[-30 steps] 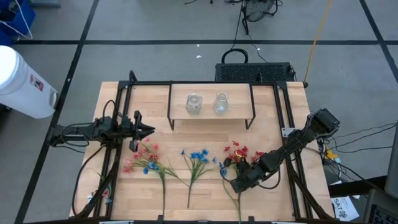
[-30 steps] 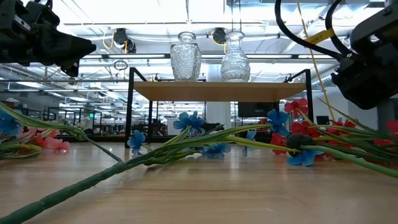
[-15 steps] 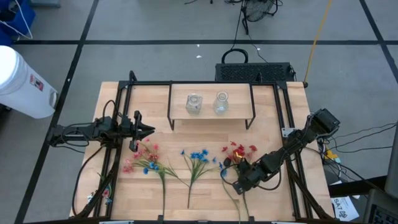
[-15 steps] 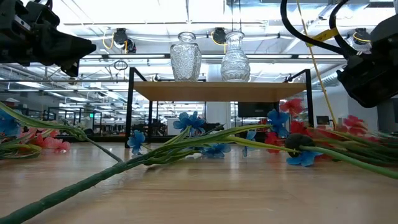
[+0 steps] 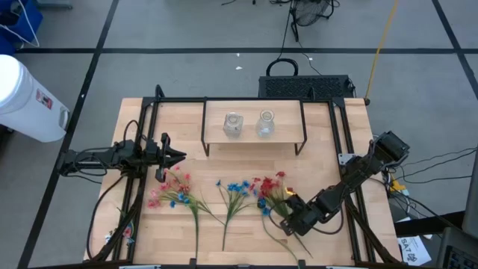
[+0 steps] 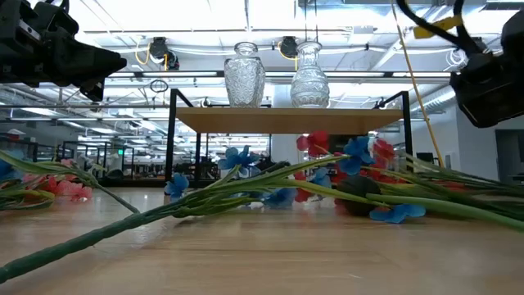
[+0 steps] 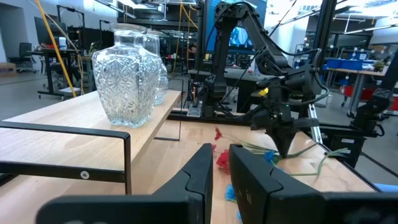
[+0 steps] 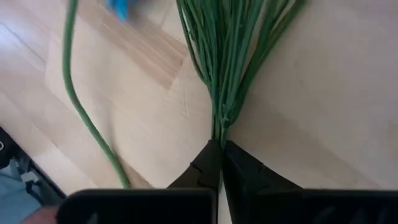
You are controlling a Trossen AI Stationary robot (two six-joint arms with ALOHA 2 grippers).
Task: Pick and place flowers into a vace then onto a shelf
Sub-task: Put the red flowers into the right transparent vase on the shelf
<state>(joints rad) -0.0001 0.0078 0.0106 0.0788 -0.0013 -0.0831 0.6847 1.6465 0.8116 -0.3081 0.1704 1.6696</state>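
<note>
A wooden table [image 5: 246, 164] stands on a grey floor. At its far middle sits the shelf [image 5: 252, 134], bearing two glass vases [image 5: 233, 124] side by side. In front of the shelf lie the flowers: the pink spray [image 5: 170, 193] to the left, the blue spray [image 5: 236, 190] straight ahead, the red spray [image 5: 272, 188] to the right. The right gripper [image 5: 290, 218] is clamped on the red spray's stem. The left gripper [image 5: 179, 156] hovers left of the shelf, fingers nearly together, holding nothing.

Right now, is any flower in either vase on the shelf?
No. In the high view both glass vases stand empty on the shelf, and all three flower sprays lie on the table.
</note>
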